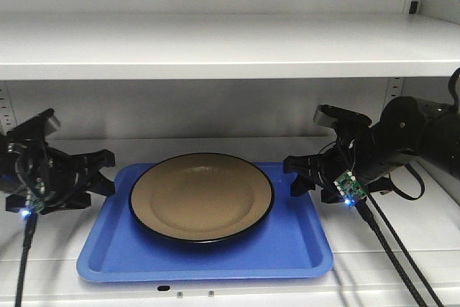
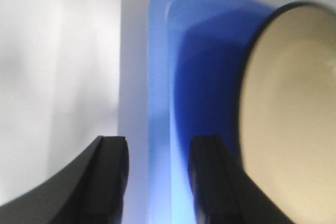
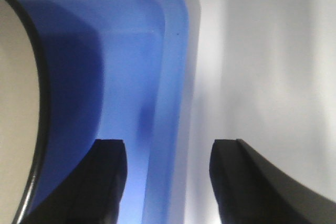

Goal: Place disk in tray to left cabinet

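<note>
Straddling the tray's [image 1: 215, 253] edges, both end effectors are spread open and hold nothing. In the left wrist view, the left end effector [image 2: 157, 179] shows at the bottom of the frame with its two dark fingers [image 2: 111, 177] parted, the tray's blue rim running up between them; whether either finger touches the rim I cannot tell. In the right wrist view, the right end effector [image 3: 168, 182] is likewise parted at the bottom of the frame, one finger over the blue tray floor, the other over the grey shelf [image 3: 262, 77], the rim between them.

The disk [image 1: 201, 195] lies flat in the middle of the tray at centre frame, glossy tan inside with a thin black rim. The tray sits on the cabinet's [image 1: 215, 44] lower shelf, another shelf spanning the upper part of the front view.
</note>
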